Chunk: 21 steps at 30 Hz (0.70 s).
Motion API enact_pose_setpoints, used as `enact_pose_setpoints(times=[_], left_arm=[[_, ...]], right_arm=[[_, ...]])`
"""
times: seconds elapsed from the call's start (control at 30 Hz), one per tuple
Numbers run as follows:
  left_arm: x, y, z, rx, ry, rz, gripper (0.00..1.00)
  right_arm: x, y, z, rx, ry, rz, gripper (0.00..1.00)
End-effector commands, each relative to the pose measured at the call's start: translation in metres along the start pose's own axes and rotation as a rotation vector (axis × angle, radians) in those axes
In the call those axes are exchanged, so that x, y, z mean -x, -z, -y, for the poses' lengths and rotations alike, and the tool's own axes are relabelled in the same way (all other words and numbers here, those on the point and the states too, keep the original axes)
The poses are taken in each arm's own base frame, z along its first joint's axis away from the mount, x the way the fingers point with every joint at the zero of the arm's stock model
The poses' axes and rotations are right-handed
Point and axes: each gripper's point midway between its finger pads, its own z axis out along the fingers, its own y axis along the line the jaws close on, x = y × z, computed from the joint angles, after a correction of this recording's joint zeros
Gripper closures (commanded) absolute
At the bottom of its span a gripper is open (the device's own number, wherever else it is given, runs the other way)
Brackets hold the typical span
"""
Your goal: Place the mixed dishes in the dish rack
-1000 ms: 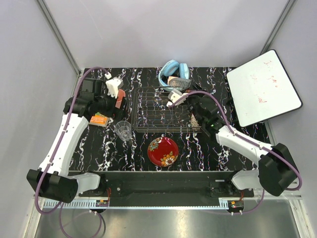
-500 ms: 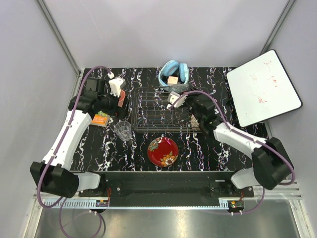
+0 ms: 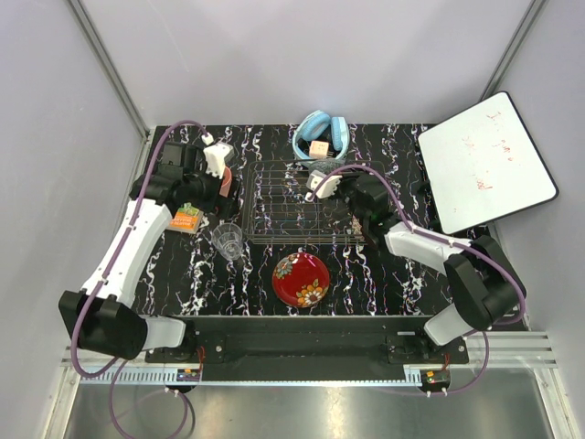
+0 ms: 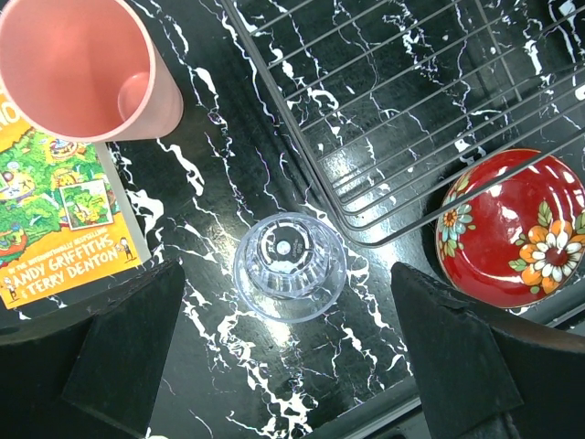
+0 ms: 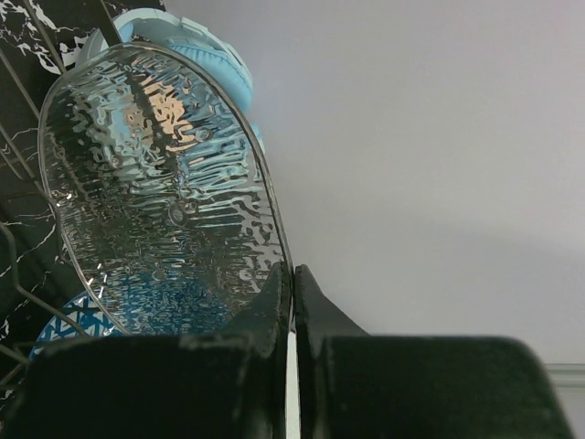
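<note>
My right gripper [image 5: 292, 279] is shut on the rim of the clear glass plate [image 5: 160, 183] and holds it on edge over the far part of the dish rack [image 3: 283, 206]. The blue patterned bowl [image 5: 64, 334] shows below, through the plate. My left gripper [image 4: 292, 366] is open and empty, high above the clear glass tumbler [image 4: 289, 265]. The pink cup [image 4: 78, 64] stands beside the rack [image 4: 402, 101]. The red floral plate [image 4: 516, 229] lies in front of the rack. The cream speckled bowl is not clearly visible.
An orange-green booklet [image 4: 55, 219] lies left of the tumbler. A pair of light blue headphones with a yellow cube [image 3: 320, 139] sits behind the rack. A white board [image 3: 484, 160] leans at the far right. The enclosure walls stand close around.
My right gripper has moved left and a little nearer over the rack with the glass plate. My left gripper has hardly moved.
</note>
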Motion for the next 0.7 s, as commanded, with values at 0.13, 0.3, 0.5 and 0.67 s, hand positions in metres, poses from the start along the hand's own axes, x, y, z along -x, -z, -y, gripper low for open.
enact_pose_setpoints(times=[0.13, 0.3, 0.5, 0.67], left_arm=[[0.02, 0.0, -0.001, -0.005, -0.005, 0.06, 0.01], [0.017, -0.005, -0.001, -0.011, 0.007, 0.046, 0.01], [0.006, -0.018, -0.003, -0.011, 0.056, -0.007, 0.01], [-0.004, -0.04, -0.011, 0.009, 0.126, -0.089, 0.01]], right_arm=[[-0.021, 0.01, 0.016, -0.074, 0.03, -0.053, 1.0], [-0.01, 0.01, 0.037, -0.109, 0.059, -0.014, 1.0], [-0.006, 0.008, 0.036, -0.08, 0.085, -0.009, 1.0], [-0.009, 0.029, 0.023, -0.045, 0.061, -0.017, 1.0]])
